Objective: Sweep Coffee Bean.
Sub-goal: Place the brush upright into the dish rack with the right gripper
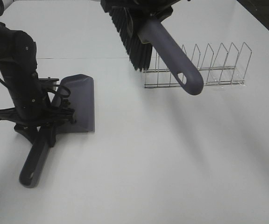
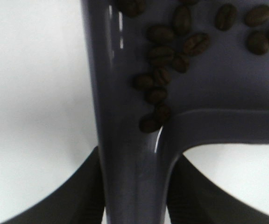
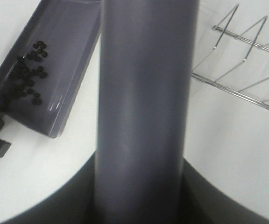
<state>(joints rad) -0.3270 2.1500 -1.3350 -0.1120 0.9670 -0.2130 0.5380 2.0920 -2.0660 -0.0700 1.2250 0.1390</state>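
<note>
The small, dark brown oval coffee beans (image 2: pixel 162 70) lie inside the grey-purple plastic dustpan (image 1: pixel 81 100). They sit in a loose cluster on its floor, bunched toward the rear wall where the handle joins. A few more are scattered further across the pan.

The dustpan lies flat on the white bench (image 1: pixel 172 163), on the left of my high view, with its long handle pointing toward the near edge. My left tool (image 2: pixel 137 168) is clamped on that handle just behind the pan, one finger on each side.

My right tool (image 3: pixel 141 163) is closed around the thick handle of the grey-purple brush with black bristles (image 1: pixel 172 51). I see the brush held up off the bench and tilted, with the bristles toward the far side. Its handle end, with the hanging hole, crosses in front of a thin wire rack (image 1: pixel 209 70). The rack stands on the bench to the right, well apart from the dustpan.
</note>
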